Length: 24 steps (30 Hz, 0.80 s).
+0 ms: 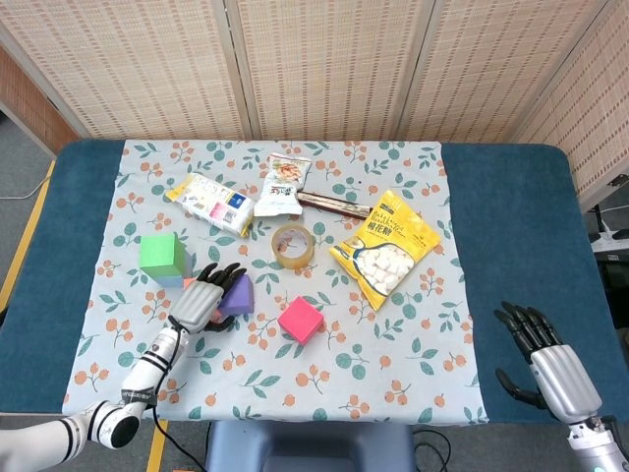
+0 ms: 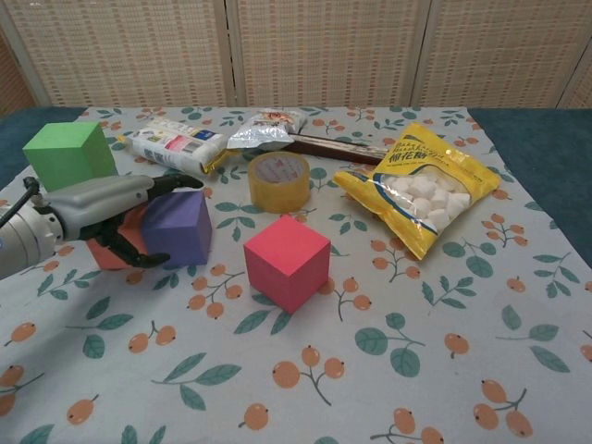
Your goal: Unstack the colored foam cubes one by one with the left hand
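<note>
A green cube (image 1: pixel 161 254) (image 2: pixel 69 153) sits on a light blue cube (image 1: pixel 169 281) at the left of the cloth. Just right of that stack, my left hand (image 1: pixel 201 300) (image 2: pixel 102 208) lies low over an orange cube (image 2: pixel 125 245). Its fingers stretch across that cube's top to the purple cube (image 1: pixel 238 293) (image 2: pixel 176 228), and its thumb curls in front. The orange cube is mostly hidden, so no firm grip shows. The purple cube stands slightly turned. A pink cube (image 1: pixel 301 320) (image 2: pixel 287 262) lies alone further right. My right hand (image 1: pixel 545 359) hovers open at the table's front right, holding nothing.
A tape roll (image 1: pixel 292 245) (image 2: pixel 278 180) stands behind the pink cube. A yellow marshmallow bag (image 1: pixel 385 248) (image 2: pixel 427 190) lies to the right. Two snack packets (image 1: pixel 210 204) (image 1: pixel 284 184) and a dark bar (image 1: pixel 334 204) lie at the back.
</note>
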### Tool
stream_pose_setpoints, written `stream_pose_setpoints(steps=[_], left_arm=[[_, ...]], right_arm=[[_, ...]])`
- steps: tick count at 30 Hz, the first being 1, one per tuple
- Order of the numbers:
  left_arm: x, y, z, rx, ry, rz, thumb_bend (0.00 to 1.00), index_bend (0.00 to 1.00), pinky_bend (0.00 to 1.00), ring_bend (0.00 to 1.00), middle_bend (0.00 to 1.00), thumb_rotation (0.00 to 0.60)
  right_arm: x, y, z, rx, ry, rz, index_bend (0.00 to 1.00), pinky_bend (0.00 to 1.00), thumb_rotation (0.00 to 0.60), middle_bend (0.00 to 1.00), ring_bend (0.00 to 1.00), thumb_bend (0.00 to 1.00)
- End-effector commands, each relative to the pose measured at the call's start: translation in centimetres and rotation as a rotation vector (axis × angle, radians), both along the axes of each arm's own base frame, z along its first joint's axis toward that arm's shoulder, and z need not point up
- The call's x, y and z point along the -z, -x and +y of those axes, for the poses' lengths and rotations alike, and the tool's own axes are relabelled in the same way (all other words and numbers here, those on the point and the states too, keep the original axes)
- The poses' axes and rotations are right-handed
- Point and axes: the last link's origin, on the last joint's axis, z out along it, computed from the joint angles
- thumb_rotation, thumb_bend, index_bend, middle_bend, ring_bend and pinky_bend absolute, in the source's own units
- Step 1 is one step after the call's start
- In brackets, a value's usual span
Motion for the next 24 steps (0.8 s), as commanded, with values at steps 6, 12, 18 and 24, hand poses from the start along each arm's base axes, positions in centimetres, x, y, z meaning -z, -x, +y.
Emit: stream_pose_setpoints(steps=[6, 12, 18, 24], left_arm=[[0.6, -0.4, 0.7, -0.008, -0.048, -0.09, 0.37, 0.0, 0.04, 0.46, 0.18, 0.6], [0.9, -0.6, 0.8, 0.003, -0.064, -0.127, 0.41, 0.0, 0.09, 0.52, 0.22, 0.6], [-0.4, -1.5, 0.4, 0.06, -0.099, -0.166, 0.42, 0.0, 0.1, 0.54, 0.23, 0.6], [-3.2, -3.3, -3.6, 0.16, -0.068, -0.242, 0.42, 0.0, 0.11, 0.54, 0.23, 0.6]], right_arm=[[0.0, 0.0, 0.0, 0.002, -0.004, 0.001, 0.0, 0.0, 0.6, 0.0, 0.0, 0.27], [0.0, 0.0, 0.0, 0.004, -0.005, 0.001, 0.0, 0.0, 0.6, 0.0, 0.0, 0.27], [0.0, 0.0, 0.0, 0.005, -0.003, 0.003, 0.0, 0.0, 0.6, 0.0, 0.0, 0.27], [0.2, 0.0, 0.1, 0.002, -0.012, 0.006, 0.0, 0.0, 0.6, 0.0, 0.0, 0.27]])
